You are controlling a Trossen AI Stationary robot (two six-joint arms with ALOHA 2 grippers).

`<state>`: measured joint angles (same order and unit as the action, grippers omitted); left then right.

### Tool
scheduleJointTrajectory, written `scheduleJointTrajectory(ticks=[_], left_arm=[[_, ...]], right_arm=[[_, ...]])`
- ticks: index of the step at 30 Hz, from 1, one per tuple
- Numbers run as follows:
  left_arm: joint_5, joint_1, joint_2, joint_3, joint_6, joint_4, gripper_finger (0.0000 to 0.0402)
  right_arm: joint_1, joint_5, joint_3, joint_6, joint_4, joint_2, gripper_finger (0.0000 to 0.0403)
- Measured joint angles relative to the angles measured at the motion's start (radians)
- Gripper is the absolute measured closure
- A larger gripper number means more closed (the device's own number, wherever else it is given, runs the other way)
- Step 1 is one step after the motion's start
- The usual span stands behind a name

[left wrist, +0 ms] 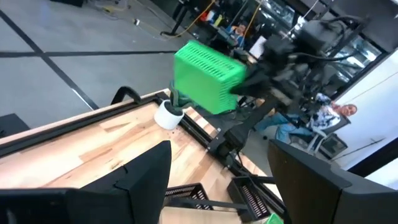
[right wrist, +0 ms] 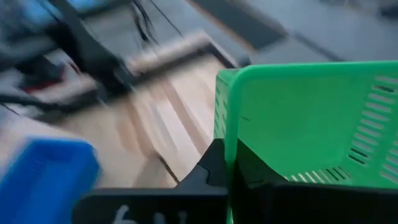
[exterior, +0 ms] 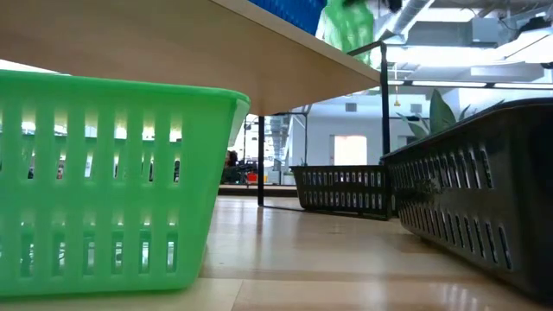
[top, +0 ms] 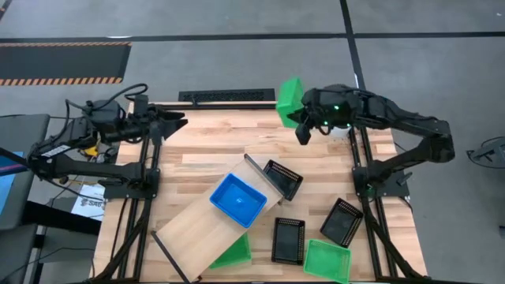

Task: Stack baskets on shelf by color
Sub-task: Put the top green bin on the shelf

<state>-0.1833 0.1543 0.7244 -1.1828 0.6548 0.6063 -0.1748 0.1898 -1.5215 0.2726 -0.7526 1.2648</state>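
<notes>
Green basket (top: pixel 289 99) held aloft at tabletop's far edge, right of centre, tilted. Right gripper (top: pixel 302 118) fingers pinch its rim wall. Prob. light, stiff, slick plastic; rim best hold. Left gripper (top: pixel 175 124) fingers spread, idle nr far-left corner.

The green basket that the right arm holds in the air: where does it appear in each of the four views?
High view: green basket, top centre, past the table's far edge, beside the right gripper.
Low view: blurred, top, above the shelf.
Left wrist view: centre, in the air.
Right wrist view: fills the right side.
Shared landmark: the blue basket.
</notes>
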Motion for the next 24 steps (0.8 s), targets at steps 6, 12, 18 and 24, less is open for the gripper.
scheduleJointTrajectory(ticks=[6, 12, 18, 24], left_arm=[[-0.030, 0.000, -0.035, 0.000, -0.026, 0.003, 0.0148], [-0.046, 0.000, -0.068, 0.000, -0.056, 0.003, 0.0148], [-0.053, 0.000, -0.107, 0.000, -0.067, 0.006, 0.0148], [-0.053, 0.000, -0.142, 0.000, -0.067, 0.010, 0.0148]], right_arm=[[0.183, 0.104, -0.112, -0.055, 0.129, 0.080, 0.0400], [0.312, 0.130, -0.201, -0.128, 0.217, 0.221, 0.0400], [0.407, 0.129, -0.306, -0.242, 0.220, 0.394, 0.0400], [0.476, 0.127, -0.406, -0.382, 0.211, 0.540, 0.0396]])
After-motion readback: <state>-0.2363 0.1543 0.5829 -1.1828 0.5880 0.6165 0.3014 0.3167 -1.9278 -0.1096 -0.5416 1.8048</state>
